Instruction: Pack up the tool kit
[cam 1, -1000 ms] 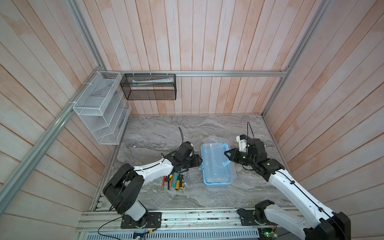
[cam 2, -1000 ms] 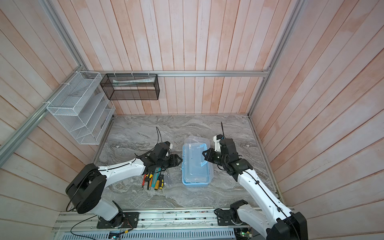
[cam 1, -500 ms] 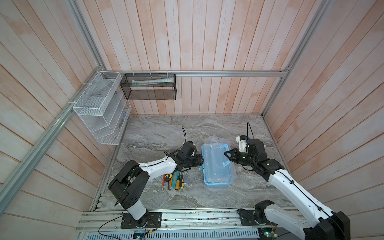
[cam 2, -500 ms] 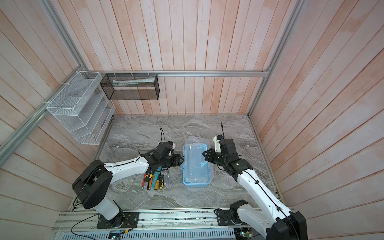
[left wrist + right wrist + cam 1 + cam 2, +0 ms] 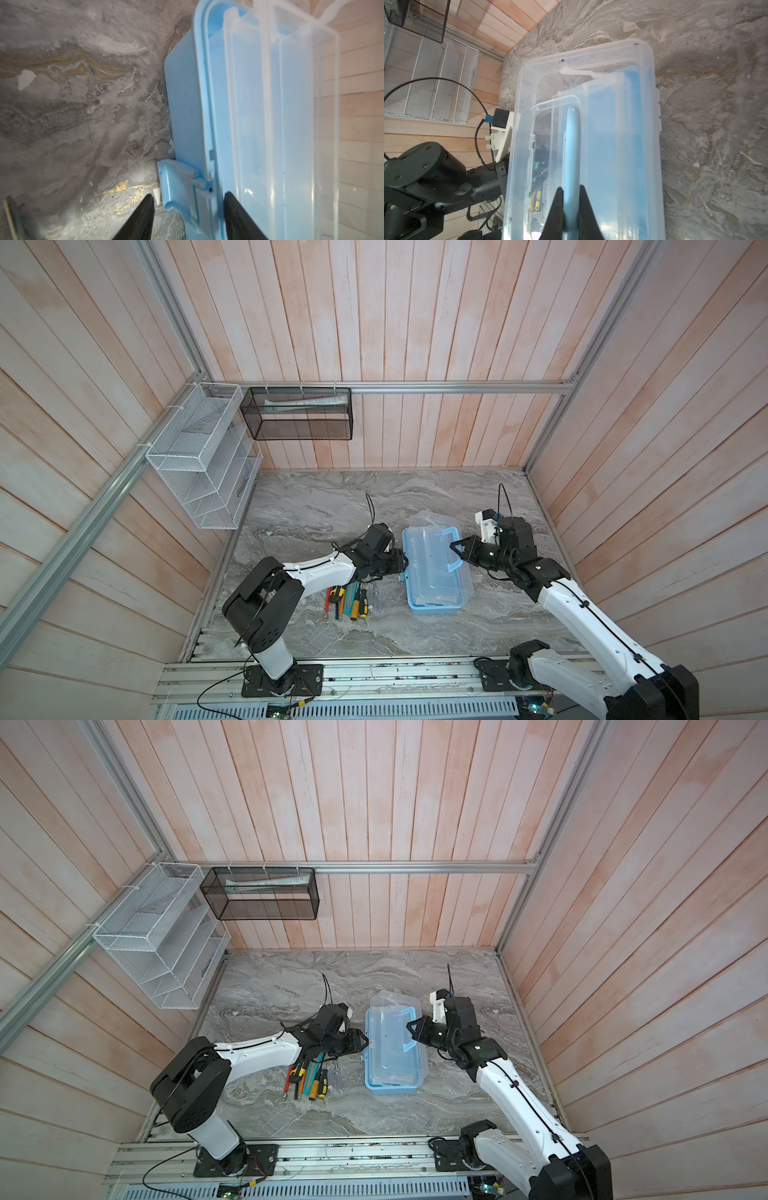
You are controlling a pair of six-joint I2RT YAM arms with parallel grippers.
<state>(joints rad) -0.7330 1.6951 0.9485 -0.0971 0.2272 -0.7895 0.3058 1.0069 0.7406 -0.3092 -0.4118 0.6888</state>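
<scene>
A grey marble table (image 5: 374,506) fills the floor of a wood-panelled booth. Nearest the front edge, the tools (image 5: 351,601) (image 5: 311,1081) lie side by side in a row, just under the left forearm. Right of them, apart from them, sits the box (image 5: 436,597) (image 5: 390,1081), its long side running front to back, between the two arms.

The left gripper (image 5: 402,563) (image 5: 365,1042) (image 5: 188,195) is low at the box's left wall. Its jaws are about half spread and straddle the blue latch (image 5: 176,187), one on the table side and one by the lid. Whether either touches cannot be told.

The right gripper (image 5: 454,547) (image 5: 409,1027) (image 5: 571,187) reaches over the box from the right, clamped on the blue handle (image 5: 448,533) (image 5: 572,135). The clear lid (image 5: 428,556) (image 5: 633,62) is tilted up, with its left edge off the rim.

On the far walls hang the rack (image 5: 199,472) and the basket (image 5: 299,418).
</scene>
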